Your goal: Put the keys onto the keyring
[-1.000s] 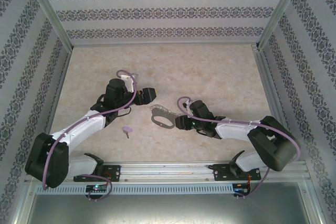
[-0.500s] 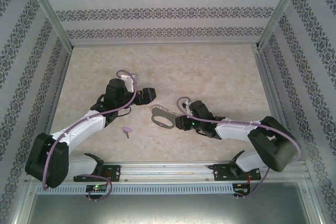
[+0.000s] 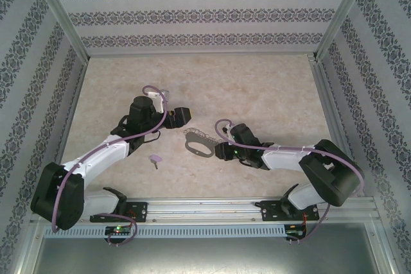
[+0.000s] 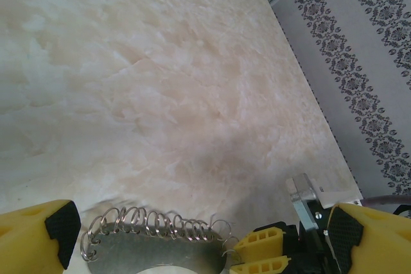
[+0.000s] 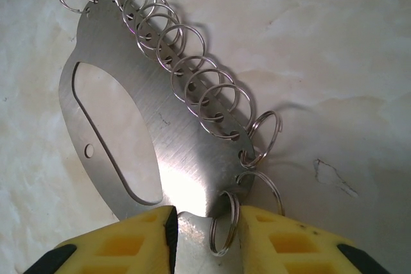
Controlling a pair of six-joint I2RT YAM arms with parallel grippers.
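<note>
The keyring (image 3: 199,144) is a flat grey metal loop with a row of small wire rings along one edge, lying mid-table. My right gripper (image 3: 219,149) has its yellow fingers on either side of the keyring's narrow near end (image 5: 173,139), closing on it, with one small ring pressed against the right finger (image 5: 270,235). My left gripper (image 3: 180,115) stands wide open just beyond the far side of the keyring (image 4: 148,251), holding nothing. A tiny lilac key (image 3: 155,158) lies on the table by the left forearm, apart from both grippers.
The marble-patterned tabletop (image 3: 257,88) is ringed by patterned walls and aluminium frame posts (image 3: 334,11). A metal rail (image 3: 205,208) carrying the arm bases runs along the near edge.
The right gripper's fingers have drawn closer together around the keyring's end. The left arm, the keyring and the key have stayed where they were.
</note>
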